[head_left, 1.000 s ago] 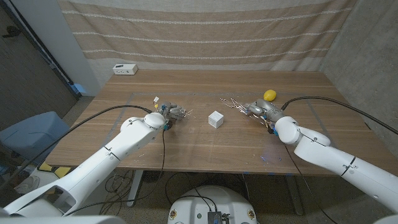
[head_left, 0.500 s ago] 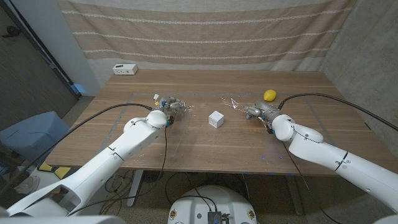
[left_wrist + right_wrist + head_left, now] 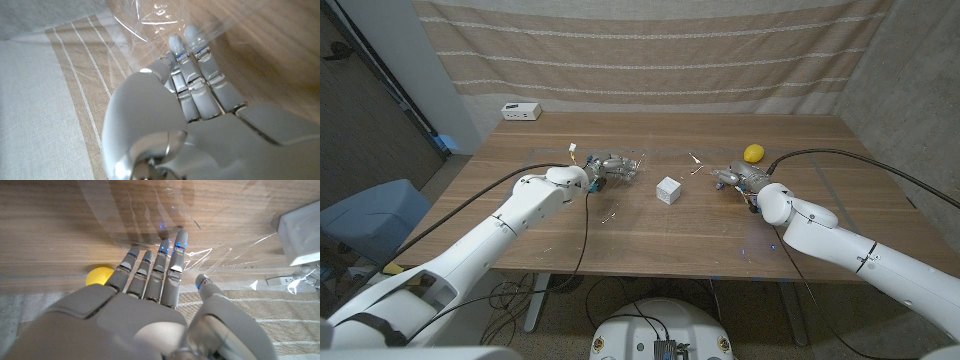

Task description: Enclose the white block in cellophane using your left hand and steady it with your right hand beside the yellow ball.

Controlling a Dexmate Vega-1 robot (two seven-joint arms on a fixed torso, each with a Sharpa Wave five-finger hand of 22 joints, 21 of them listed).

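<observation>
Between my two hands stands one white block (image 3: 667,190) on one sheet of cellophane (image 3: 665,165), whose edge my left hand (image 3: 611,167) holds with straight fingers, while my right hand (image 3: 735,178), fingers extended, presses it beside one yellow ball (image 3: 754,153).

The left arm reaches in from the near left corner, its left hand (image 3: 608,168) pinching the cellophane (image 3: 165,20), whose film runs over the fingertips (image 3: 192,37). The right arm stretches in from the near right corner, its right hand (image 3: 735,178) with fingers (image 3: 160,265) extended and slightly apart, thumb off to one side.
</observation>
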